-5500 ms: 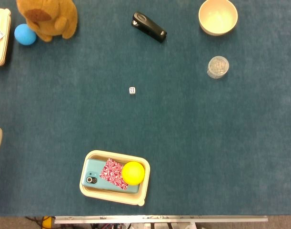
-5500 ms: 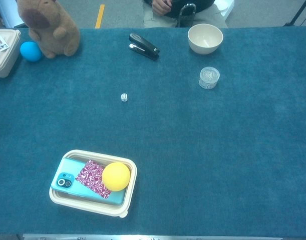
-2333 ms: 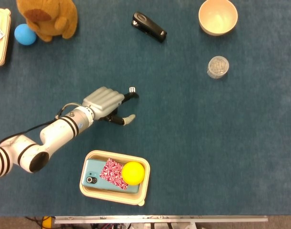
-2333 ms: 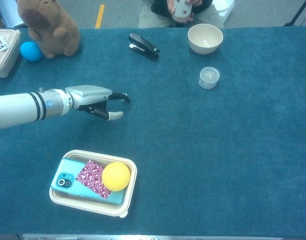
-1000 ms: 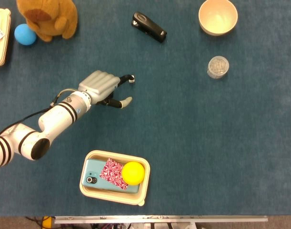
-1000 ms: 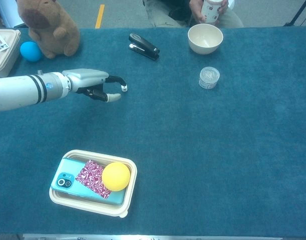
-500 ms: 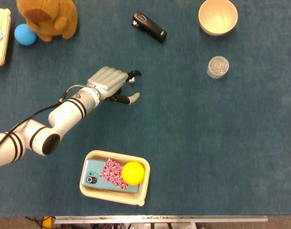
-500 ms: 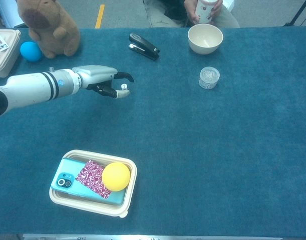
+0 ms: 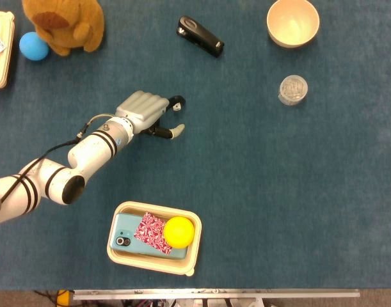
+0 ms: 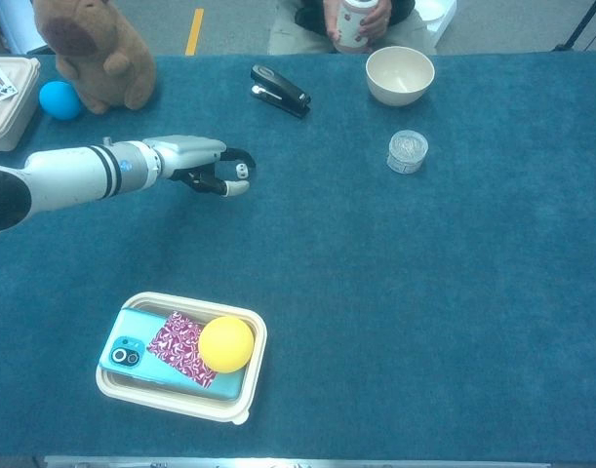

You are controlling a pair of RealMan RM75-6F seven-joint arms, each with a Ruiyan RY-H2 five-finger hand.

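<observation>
Head view: left hand (image 9: 146, 115), above the blue counter (image 9: 278, 192), closing on a small white die (image 9: 176, 107) between thumb and fingertip, other fingers curled. Chest view confirms: die (image 10: 241, 170) at the fingertips of the left hand (image 10: 202, 159), apparently still resting on the cloth.

Landmark, the black stapler (image 9: 199, 36): hand and die lie nearer the robot and slightly left of it. Cream tray (image 9: 118, 252) well apart, holding a phone (image 9: 121, 240), patterned cloth (image 9: 152, 233) and yellow ball (image 9: 179, 231).

Risk, as judged: the die is tiny and not yet held; a slight nudge or a jolt of the arm could let it roll.

Obscured: the die's face and the exact finger contact. Right hand not seen in either view.
</observation>
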